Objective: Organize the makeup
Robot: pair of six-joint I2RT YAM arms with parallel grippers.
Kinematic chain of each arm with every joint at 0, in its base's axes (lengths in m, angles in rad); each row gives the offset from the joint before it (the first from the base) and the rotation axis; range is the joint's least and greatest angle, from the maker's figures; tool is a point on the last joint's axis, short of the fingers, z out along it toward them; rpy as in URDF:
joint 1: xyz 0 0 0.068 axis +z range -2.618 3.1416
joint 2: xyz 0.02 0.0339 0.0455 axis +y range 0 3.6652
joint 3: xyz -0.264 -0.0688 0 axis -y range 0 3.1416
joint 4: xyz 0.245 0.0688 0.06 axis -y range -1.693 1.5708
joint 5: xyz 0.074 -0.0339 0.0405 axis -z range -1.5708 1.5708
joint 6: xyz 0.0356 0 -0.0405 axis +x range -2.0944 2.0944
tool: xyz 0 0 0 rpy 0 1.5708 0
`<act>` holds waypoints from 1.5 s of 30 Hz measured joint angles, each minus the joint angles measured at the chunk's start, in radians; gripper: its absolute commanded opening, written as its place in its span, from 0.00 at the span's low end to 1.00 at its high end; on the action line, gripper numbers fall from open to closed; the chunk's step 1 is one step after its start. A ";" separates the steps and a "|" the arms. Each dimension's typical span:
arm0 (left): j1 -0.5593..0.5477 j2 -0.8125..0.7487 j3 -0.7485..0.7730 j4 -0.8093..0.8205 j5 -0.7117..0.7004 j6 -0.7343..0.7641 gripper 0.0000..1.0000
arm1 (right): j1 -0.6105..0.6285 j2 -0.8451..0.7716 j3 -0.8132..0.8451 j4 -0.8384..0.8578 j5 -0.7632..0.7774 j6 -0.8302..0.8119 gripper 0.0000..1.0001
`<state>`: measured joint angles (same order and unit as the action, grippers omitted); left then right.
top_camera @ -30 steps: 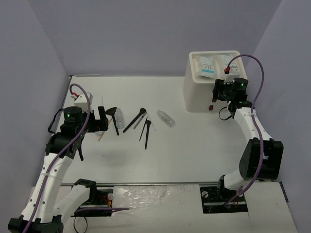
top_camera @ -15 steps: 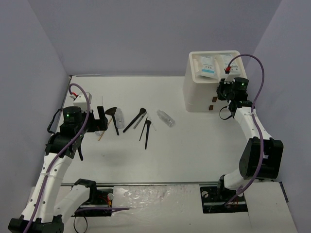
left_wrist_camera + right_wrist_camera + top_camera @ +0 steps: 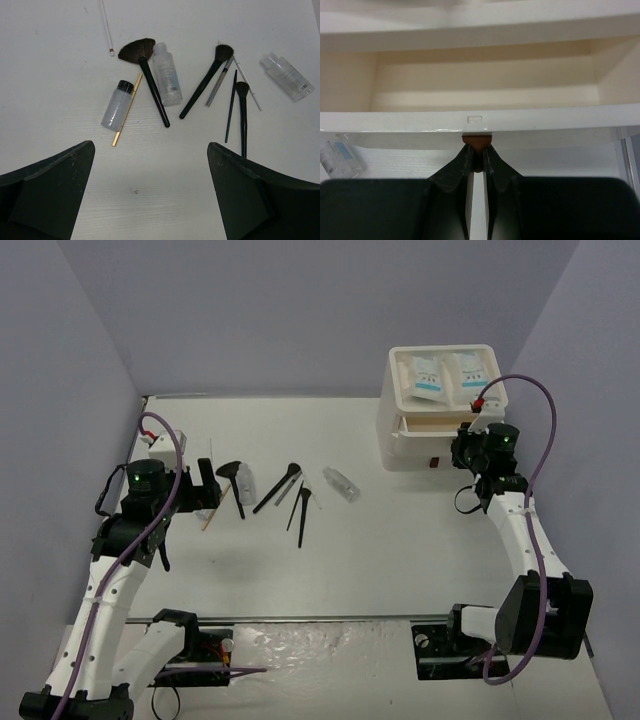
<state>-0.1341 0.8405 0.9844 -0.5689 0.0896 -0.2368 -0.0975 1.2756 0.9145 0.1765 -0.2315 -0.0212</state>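
Two sachets (image 3: 428,375) on drawer box (image 3: 405,445) top, far right corner of table (image 3: 400,560); brushes (image 3: 151,90), vials (image 3: 116,105) near left edge by left gripper (image 3: 150,150), jaws wide apart; right gripper (image 3: 476,157) clamped on brown drawer handle (image 3: 476,142).

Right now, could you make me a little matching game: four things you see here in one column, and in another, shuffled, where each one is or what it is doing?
Column one
1. white sachets
2. fan brush
3. right gripper
4. left gripper

Column two
A. shut on the brown drawer handle
B. lying on the table beside a clear bottle
C. wide open, above the table
D. on top of the white box

Pairs: 1-D, 2-B, 3-A, 4-C
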 measured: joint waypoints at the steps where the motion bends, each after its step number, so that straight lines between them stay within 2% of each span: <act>1: 0.000 0.000 0.000 0.000 0.000 0.000 0.94 | 0.000 -0.021 -0.012 -0.009 0.003 0.002 0.00; 5: 0.000 -0.004 0.000 0.001 0.001 -0.001 0.94 | 0.000 -0.088 -0.046 -0.038 0.010 0.026 0.00; 8: 0.000 -0.005 -0.001 0.001 0.001 -0.001 0.94 | 0.000 -0.125 -0.062 -0.060 0.014 0.038 0.05; 9: 0.000 -0.005 -0.001 0.001 0.001 -0.001 0.94 | 0.000 -0.135 -0.065 -0.067 0.014 0.042 0.09; 13: 0.001 -0.006 -0.002 0.001 0.000 -0.001 0.94 | 0.000 -0.169 -0.070 -0.095 0.017 0.059 0.44; 15: 0.001 -0.006 -0.002 0.001 0.000 -0.001 0.94 | 0.000 -0.190 -0.069 -0.099 0.018 0.068 0.57; 18: 0.001 -0.006 -0.002 0.001 0.000 -0.001 0.94 | 0.011 -0.230 -0.067 -0.104 0.018 0.092 0.66; 22: 0.003 -0.006 -0.003 0.002 0.000 -0.001 0.94 | 0.091 -0.260 -0.024 -0.137 0.053 0.122 0.72; 29: 0.005 -0.001 -0.014 0.001 0.000 -0.001 0.94 | 0.306 -0.292 0.055 -0.177 0.145 0.184 0.70; 33: 0.005 0.006 -0.014 0.001 -0.001 -0.001 0.94 | 0.494 -0.230 0.111 -0.192 0.208 0.193 0.69; 40: 0.005 0.017 -0.014 0.000 -0.011 -0.001 0.94 | 0.768 0.078 0.202 -0.179 0.276 0.174 0.65; 45: 0.005 0.021 -0.014 0.000 -0.016 -0.001 0.94 | 0.812 0.300 0.254 -0.171 0.280 0.169 0.61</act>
<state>-0.1295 0.8614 0.9707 -0.5693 0.0738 -0.2379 0.7142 1.5753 1.1681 0.0051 0.0490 0.1478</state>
